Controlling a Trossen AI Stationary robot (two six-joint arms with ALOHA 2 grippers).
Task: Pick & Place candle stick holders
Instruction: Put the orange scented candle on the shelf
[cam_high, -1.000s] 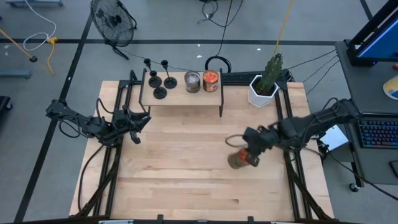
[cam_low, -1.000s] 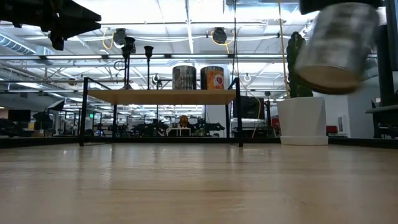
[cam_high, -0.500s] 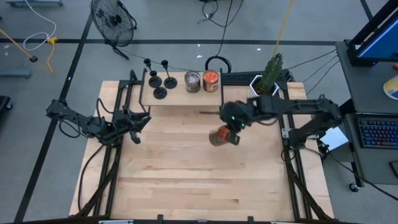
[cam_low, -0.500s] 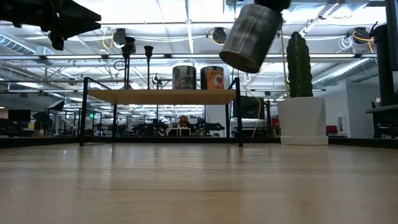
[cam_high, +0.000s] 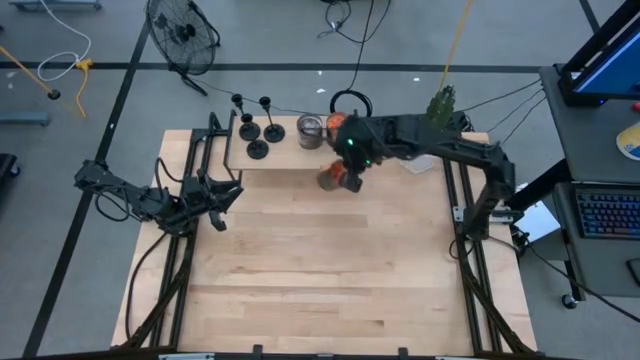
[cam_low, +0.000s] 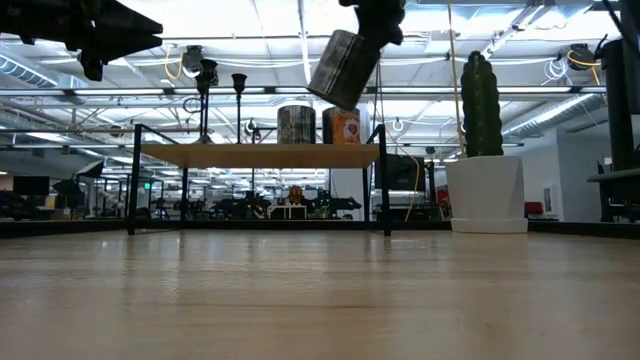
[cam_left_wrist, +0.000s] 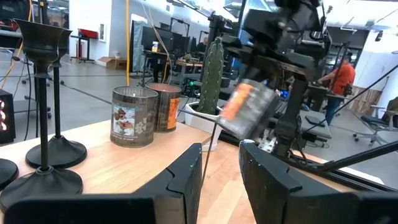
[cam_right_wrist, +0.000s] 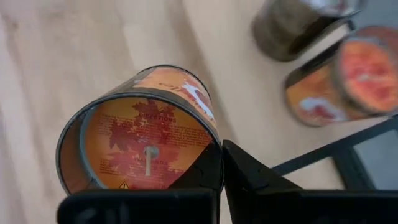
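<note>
Both arms are showing matte black jointed links with black cabling trailing off. The right arm (cam_high: 440, 150) is displaying small green indicator lights. The left gripper (cam_left_wrist: 221, 180) fingers are appearing dark, angular, flat-faced.

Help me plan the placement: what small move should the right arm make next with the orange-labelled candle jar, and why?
Probably carry on toward the wooden shelf and lower. The right gripper holds the orange-labelled glass candle jar by its rim, tilted, above the shelf's front edge. Two similar jars stand there beside three black candle stick holders. The left gripper waits at the table's left.
</note>
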